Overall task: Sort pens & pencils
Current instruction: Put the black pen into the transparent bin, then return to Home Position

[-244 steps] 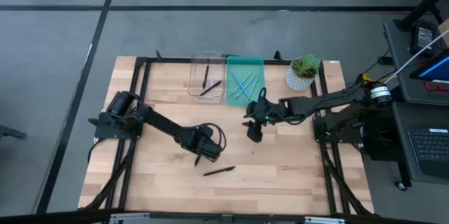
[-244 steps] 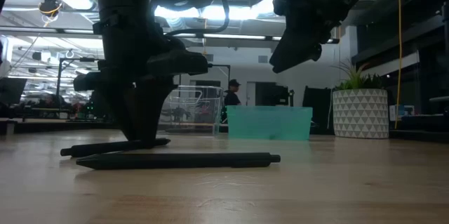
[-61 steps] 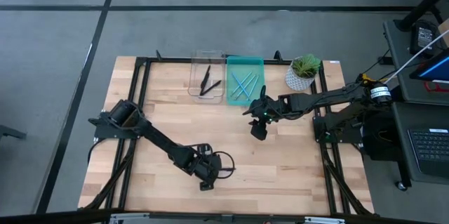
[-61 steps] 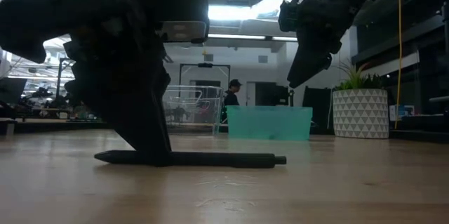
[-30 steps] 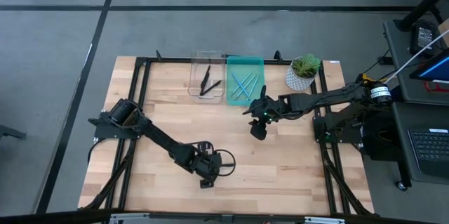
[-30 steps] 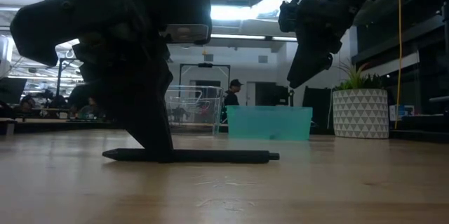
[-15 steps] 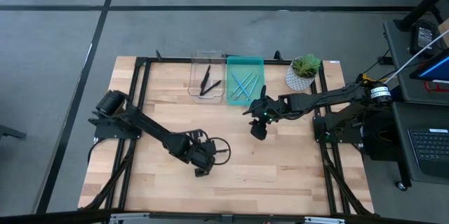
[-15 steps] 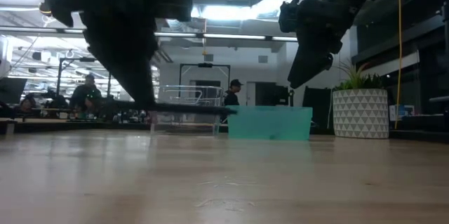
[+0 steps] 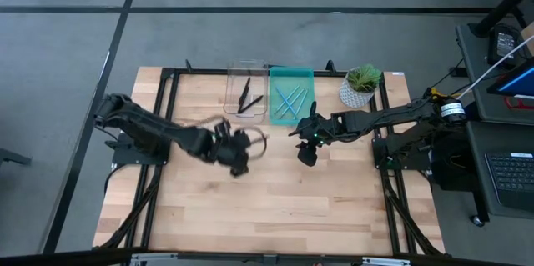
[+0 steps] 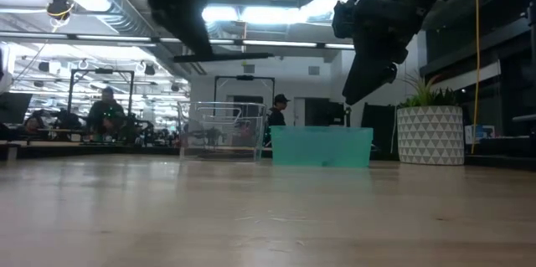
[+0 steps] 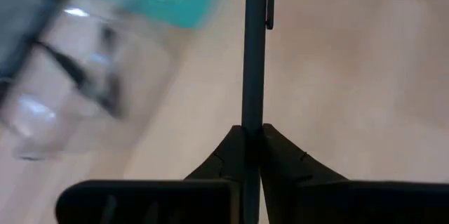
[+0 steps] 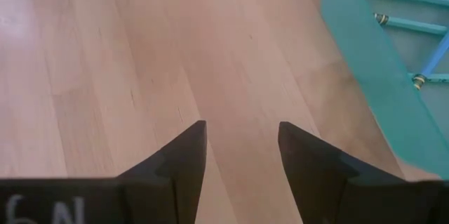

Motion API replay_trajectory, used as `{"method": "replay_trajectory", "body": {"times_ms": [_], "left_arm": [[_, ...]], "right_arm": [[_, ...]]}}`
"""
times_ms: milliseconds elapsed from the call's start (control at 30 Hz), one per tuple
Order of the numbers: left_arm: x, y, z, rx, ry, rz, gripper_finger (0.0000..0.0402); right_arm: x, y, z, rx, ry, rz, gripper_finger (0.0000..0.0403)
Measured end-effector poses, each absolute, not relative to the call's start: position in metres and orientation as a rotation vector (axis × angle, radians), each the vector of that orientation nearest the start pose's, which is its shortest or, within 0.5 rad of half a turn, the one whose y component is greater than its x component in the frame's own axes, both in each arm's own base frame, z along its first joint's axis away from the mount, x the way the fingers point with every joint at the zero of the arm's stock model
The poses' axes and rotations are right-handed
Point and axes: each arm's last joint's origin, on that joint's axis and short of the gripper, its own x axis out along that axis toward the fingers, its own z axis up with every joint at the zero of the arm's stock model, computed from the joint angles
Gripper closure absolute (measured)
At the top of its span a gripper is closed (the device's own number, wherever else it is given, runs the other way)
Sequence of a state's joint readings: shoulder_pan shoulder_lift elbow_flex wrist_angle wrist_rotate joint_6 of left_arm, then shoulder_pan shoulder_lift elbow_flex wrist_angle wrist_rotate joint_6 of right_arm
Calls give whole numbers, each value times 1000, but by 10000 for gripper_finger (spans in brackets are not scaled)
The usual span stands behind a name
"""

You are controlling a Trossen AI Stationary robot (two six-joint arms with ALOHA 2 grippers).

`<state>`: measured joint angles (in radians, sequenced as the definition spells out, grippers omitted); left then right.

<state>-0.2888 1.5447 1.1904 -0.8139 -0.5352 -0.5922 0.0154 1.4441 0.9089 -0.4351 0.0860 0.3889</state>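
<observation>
Above the tabletop's middle, toward its far edge, the left gripper (image 11: pixel 252 136) is clenched on a black pen (image 11: pixel 254 48), lifted clear of the wood near the clear bin (image 9: pixel 245 91). The right gripper (image 12: pixel 240 147) hangs released beside the teal bin (image 9: pixel 292 92) of blue pencils (image 12: pixel 410 22).

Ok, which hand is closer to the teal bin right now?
Right. The right hand hangs open just in front of the teal bin, near its front edge. The left hand is farther away toward the table's middle, shut on a black pen.
</observation>
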Motion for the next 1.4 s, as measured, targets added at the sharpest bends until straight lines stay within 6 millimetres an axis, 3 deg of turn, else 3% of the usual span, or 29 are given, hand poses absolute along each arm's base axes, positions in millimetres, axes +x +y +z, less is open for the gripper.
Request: {"method": "replay_trajectory", "body": {"times_ms": [400, 567, 700, 833, 1400], "left_arm": [[298, 53, 265, -330, 853, 844, 385], [290, 109, 264, -445, 826, 898, 385], [280, 140, 257, -541, 860, 904, 385], [277, 154, 251, -617, 877, 855, 380], [282, 159, 254, -568, 825, 798, 298]], "right_arm": [[283, 2, 213, 307, 935, -249, 223], [284, 2, 213, 306, 930, -248, 223], [284, 2, 213, 306, 928, -247, 223], [284, 2, 213, 307, 927, -248, 223], [284, 2, 213, 310, 925, -249, 223]]}}
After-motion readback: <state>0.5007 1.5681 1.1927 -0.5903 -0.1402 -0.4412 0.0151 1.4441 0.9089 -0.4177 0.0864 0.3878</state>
